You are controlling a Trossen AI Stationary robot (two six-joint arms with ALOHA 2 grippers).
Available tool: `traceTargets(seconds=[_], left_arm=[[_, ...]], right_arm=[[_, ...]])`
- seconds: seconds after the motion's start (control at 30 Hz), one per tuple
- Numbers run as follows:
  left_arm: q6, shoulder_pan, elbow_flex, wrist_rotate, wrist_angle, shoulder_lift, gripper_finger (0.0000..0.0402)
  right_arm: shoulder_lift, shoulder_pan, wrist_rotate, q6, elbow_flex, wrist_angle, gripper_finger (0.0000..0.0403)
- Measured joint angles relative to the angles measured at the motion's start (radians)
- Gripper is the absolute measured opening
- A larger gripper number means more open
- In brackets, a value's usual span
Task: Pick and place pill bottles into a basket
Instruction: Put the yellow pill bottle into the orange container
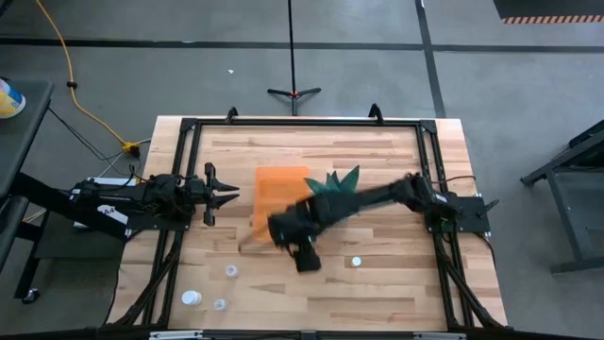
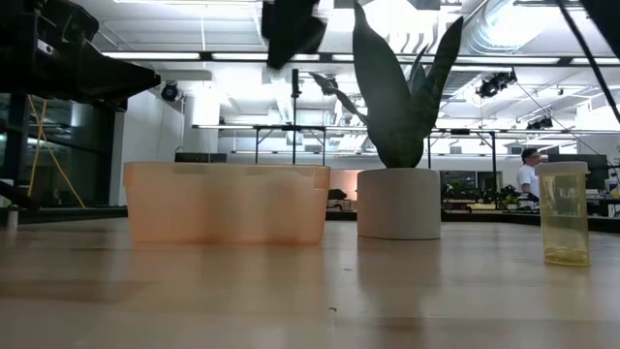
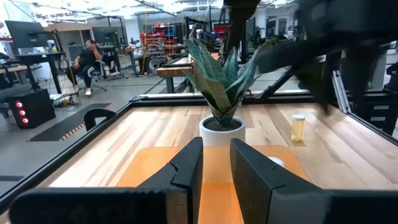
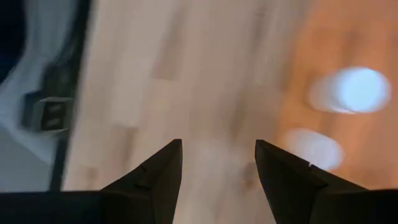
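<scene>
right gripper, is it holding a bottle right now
No, the right gripper is open, and only bare wooden table shows between its fingers.

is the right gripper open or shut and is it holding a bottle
Open and empty: in the right wrist view the right gripper shows two fingers spread apart with only blurred table between them.

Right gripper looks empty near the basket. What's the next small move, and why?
Probably swing the right gripper over the nearest bottle: its fingers are open and empty, and four bottles stand outside the basket. The left gripper waits at the table's left.
</scene>
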Motion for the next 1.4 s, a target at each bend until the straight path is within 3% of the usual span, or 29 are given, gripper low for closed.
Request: traceTargets(seconds=[0.2, 0.4, 0.53, 0.67, 0.83, 1.0, 1.07, 1.2, 1.4], left_arm=[[0.000, 0.000, 0.000, 0.000, 0.000, 0.000, 0.0117], [0.000, 0.000, 0.000, 0.000, 0.000, 0.000, 0.0117], [0.000, 0.000, 0.000, 0.000, 0.000, 0.000, 0.0117], [0.000, 0.000, 0.000, 0.000, 0.000, 0.000, 0.0117], [0.000, 0.000, 0.000, 0.000, 0.000, 0.000, 0.0117], [0.000, 0.000, 0.000, 0.000, 0.000, 0.000, 0.0117], [0.000, 0.000, 0.000, 0.000, 0.000, 0.000, 0.0117], [0.000, 0.000, 0.000, 0.000, 0.000, 0.000, 0.0117], [0.000, 0.000, 0.000, 0.000, 0.000, 0.000, 0.0117]], right_arm=[[0.000, 0.140, 0.164, 0.077, 0.030, -0.069, 0.0180], [0.000, 0.265, 0.364, 0.346, 0.029, -0.256, 0.0165], [0.000, 0.329, 0.403, 0.509, 0.029, -0.349, 0.0152], [0.000, 0.378, 0.457, 0.607, 0.029, -0.367, 0.0145], [0.000, 0.420, 0.658, 0.634, 0.029, -0.358, 0.0145], [0.000, 0.433, 0.626, 0.660, 0.029, -0.328, 0.0146], [-0.001, 0.445, 0.670, 0.673, 0.009, -0.314, 0.0147], [-0.004, 0.477, 0.790, 0.761, -0.100, -0.298, 0.0145], [-0.052, 0.496, 0.782, 0.924, -0.277, -0.337, 0.0146]])
